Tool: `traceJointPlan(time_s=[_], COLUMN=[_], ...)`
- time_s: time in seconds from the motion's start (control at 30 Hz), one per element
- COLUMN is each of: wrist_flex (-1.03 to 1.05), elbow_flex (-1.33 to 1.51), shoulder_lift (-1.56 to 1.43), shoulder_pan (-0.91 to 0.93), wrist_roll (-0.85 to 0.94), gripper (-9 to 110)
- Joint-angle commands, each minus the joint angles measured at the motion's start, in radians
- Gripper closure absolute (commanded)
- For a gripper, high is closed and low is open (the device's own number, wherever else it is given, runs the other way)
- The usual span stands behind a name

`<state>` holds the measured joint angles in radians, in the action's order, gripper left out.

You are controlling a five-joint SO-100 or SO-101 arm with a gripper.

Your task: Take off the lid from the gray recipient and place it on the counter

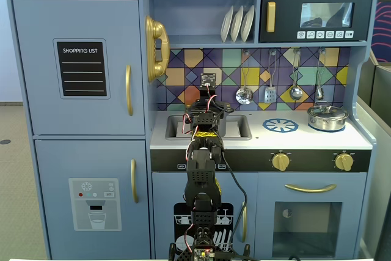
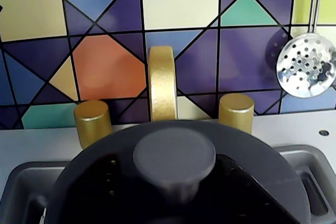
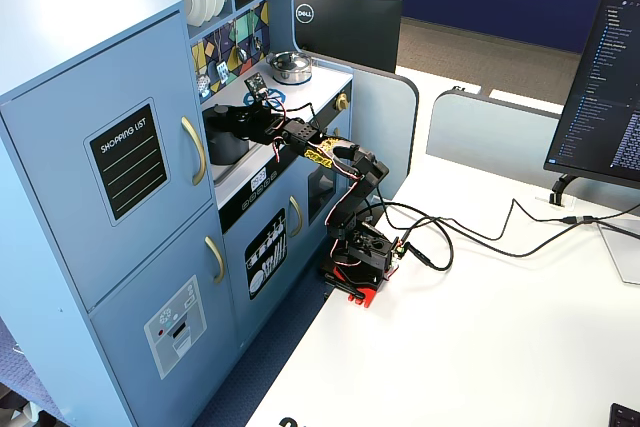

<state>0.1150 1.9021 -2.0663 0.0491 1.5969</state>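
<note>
Lid (image 2: pixel 174 153) flat, knob up.

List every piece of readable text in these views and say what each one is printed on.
"SHOPPING LIST": black chalkboard panel on the upper fridge door, readable in both fixed views.
"DELL": logo on the back of the black monitor.
Too small or blurred: microwave buttons, the labels under the sink, the computer screen.

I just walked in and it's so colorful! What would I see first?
Probably the black robot arm standing before the blue toy kitchen, reaching over the sink. In the wrist view, a dark-gray lid with a round knob fills the bottom, with the gold faucet behind. A shiny silver pot sits on the counter's right.
</note>
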Motion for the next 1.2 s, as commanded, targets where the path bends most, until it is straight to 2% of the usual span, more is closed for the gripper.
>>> traceJointPlan(time_s=[0.0,0.63,0.9,1.17], wrist_flex=[-0.046,-0.040,0.031,0.017], elbow_flex=[-0.072,-0.133,-0.229,-0.149], shoulder_lift=[0.002,-0.120,-0.120,-0.107], shoulder_pan=[-0.017,0.026,0.230,0.451], wrist_roll=[-0.021,0.021,-0.015,-0.023], gripper=[101,102,102,102])
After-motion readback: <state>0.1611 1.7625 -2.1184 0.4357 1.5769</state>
